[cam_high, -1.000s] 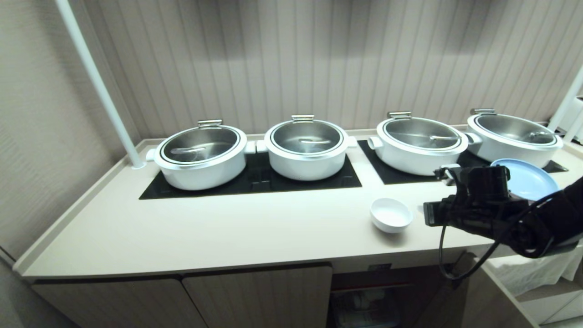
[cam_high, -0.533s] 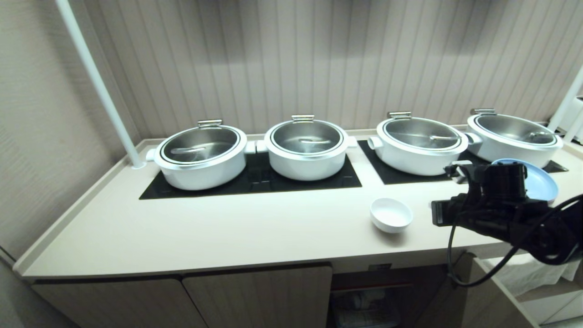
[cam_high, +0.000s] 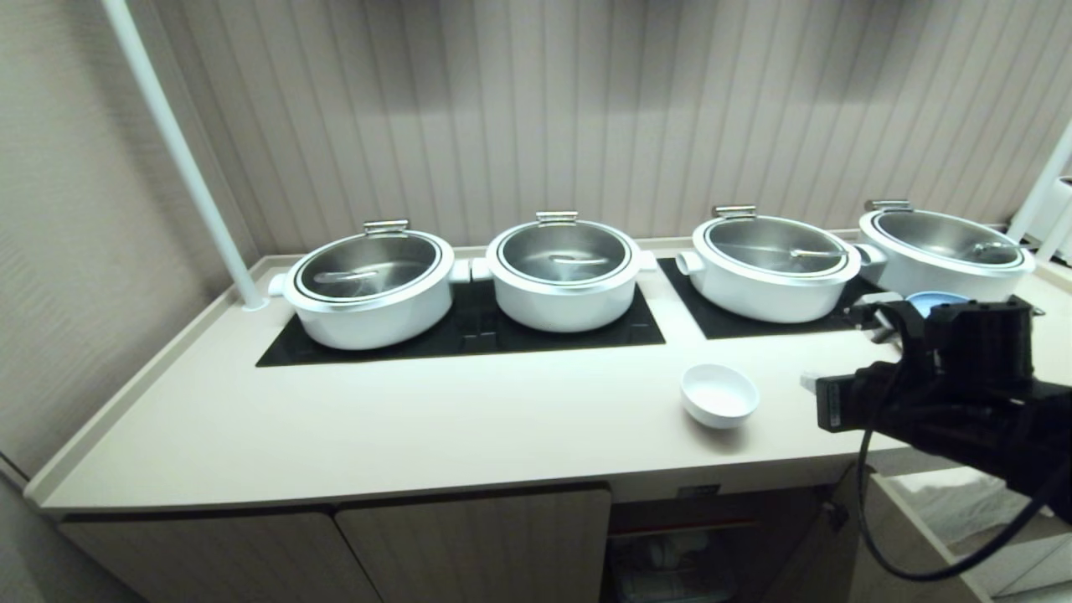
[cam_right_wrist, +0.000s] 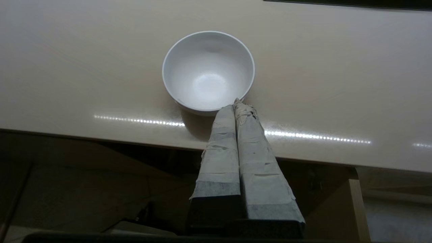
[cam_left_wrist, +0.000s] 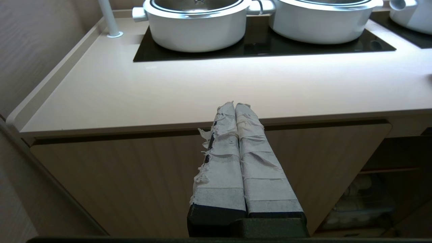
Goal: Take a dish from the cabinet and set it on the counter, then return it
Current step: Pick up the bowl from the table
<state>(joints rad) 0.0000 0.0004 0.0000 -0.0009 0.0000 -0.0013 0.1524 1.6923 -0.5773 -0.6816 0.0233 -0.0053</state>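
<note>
The dish (cam_high: 720,395), a small white bowl, stands upright and empty on the counter (cam_high: 419,419) near its front edge. My right gripper (cam_high: 806,383) hovers a short way to the right of it, apart from it. In the right wrist view the taped fingers (cam_right_wrist: 251,141) are pressed together with nothing between them, their tips pointing at the dish (cam_right_wrist: 206,72) rim. The cabinet (cam_high: 670,548) below the counter stands open under its small black label. My left gripper (cam_left_wrist: 235,105) is shut and empty, parked in front of a closed door below the counter edge.
Several white steel-lidded pots (cam_high: 368,289) stand on black cooktop panels (cam_high: 469,335) along the back. A pale blue plate (cam_high: 938,301) lies behind my right arm. A white pole (cam_high: 180,159) rises at the back left. A low shelf (cam_high: 963,511) stands at the right.
My right arm has drawn back to the right, away from the dish, widening the gap. The dish has stayed where it stood on the counter.
</note>
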